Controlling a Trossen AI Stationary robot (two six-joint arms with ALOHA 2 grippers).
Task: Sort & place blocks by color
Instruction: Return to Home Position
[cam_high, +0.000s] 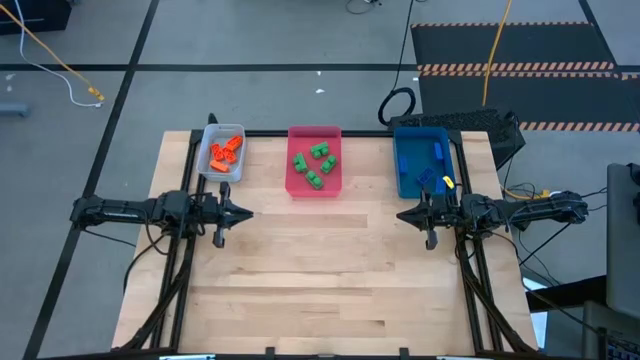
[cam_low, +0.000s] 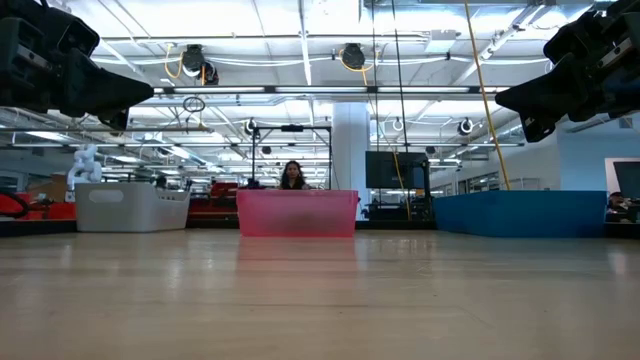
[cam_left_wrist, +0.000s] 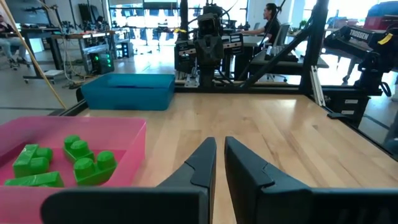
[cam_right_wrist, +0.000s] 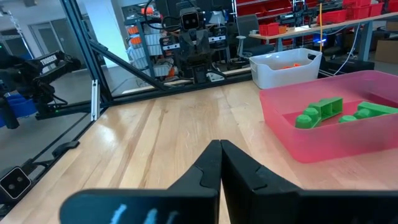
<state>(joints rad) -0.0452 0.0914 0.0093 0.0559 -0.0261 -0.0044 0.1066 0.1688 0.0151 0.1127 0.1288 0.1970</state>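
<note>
Blocks all sit in trays along the table's far edge, sorted by colour. Orange blocks heaped in the grey tray, on the left arm's side. Green blocks scattered loose in the pink tray, middle of the row. Blue blocks in the blue tray, on the right arm's side; they are hard to count against the tray's own colour, and a small yellow speck shows near its front corner. No block lies on the bare wooden table.

Left gripper hangs above the table just in front of the grey tray, pointing inward. Its fingers are clenched to a thin slit and grasp nothing. Right gripper mirrors it just in front of the blue tray, pointing inward, fingertips pressed together, nothing between them. The two grippers are well apart and face each other across open tabletop, both raised off the wood in the low view.

Person seated in the room beyond the pink tray.
</note>
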